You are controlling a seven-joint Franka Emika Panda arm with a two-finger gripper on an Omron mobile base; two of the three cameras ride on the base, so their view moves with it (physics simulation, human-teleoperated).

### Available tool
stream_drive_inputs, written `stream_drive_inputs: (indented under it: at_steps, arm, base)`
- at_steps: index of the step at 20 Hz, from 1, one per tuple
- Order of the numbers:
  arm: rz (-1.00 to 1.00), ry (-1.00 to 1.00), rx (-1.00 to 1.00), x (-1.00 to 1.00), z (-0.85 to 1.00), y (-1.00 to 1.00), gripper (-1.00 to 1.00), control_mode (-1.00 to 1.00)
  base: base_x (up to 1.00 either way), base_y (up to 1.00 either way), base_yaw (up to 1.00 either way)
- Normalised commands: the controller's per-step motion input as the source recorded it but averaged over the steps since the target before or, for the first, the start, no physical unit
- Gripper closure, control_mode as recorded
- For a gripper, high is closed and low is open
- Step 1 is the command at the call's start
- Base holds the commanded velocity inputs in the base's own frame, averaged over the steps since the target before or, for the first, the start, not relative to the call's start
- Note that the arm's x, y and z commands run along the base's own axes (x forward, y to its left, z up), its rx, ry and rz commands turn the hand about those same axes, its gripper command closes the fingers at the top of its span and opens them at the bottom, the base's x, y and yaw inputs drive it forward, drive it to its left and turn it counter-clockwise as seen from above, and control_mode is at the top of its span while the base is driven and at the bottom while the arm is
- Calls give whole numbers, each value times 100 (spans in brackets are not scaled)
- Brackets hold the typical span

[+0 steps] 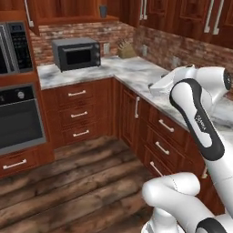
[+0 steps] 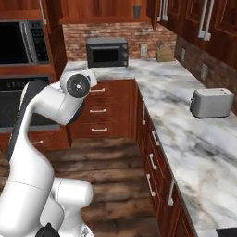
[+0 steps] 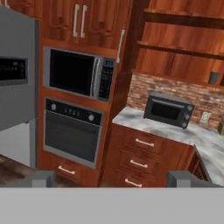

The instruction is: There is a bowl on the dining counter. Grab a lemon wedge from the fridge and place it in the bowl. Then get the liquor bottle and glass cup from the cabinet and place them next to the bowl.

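The grey steel fridge (image 3: 19, 39) with its black display panel stands at the left edge of the hand view, door shut. My gripper (image 3: 111, 179) is open, its two grey fingertips (image 3: 40, 178) spread wide at the bottom with nothing between them, well away from the fridge. Red-brown upper cabinets (image 3: 78, 22) (image 2: 203, 18) (image 1: 182, 13) hang above the wall counters, all shut but the one above the toaster oven. The bowl, lemon wedge, liquor bottle, glass cup and dining counter are out of view.
A dark toaster oven (image 1: 76, 53) (image 2: 107, 52) (image 3: 168, 110) sits on the marble wall counter (image 2: 185, 120). A silver toaster (image 2: 212, 102) and a knife block (image 1: 126, 49) stand there too. A built-in microwave (image 3: 78, 74) and oven (image 3: 72, 131) adjoin the fridge. The wood floor (image 1: 68, 182) gives room.
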Motion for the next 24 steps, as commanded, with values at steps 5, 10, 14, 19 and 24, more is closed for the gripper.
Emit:
stream_drive_inputs:
  at_steps: [5,10,14,19,24]
  arm:
    - [0,0,0,0,0,0,-100,100]
    - [0,0,0,0,0,0,-100,100]
    - [0,0,0,0,0,0,-100,100]
    - [0,0,0,0,0,0,-100,100]
    - [0,0,0,0,0,0,-100,100]
  base:
    - [100,0,0]
    - [100,0,0]
    - [100,0,0]
    - [100,0,0]
    - [100,0,0]
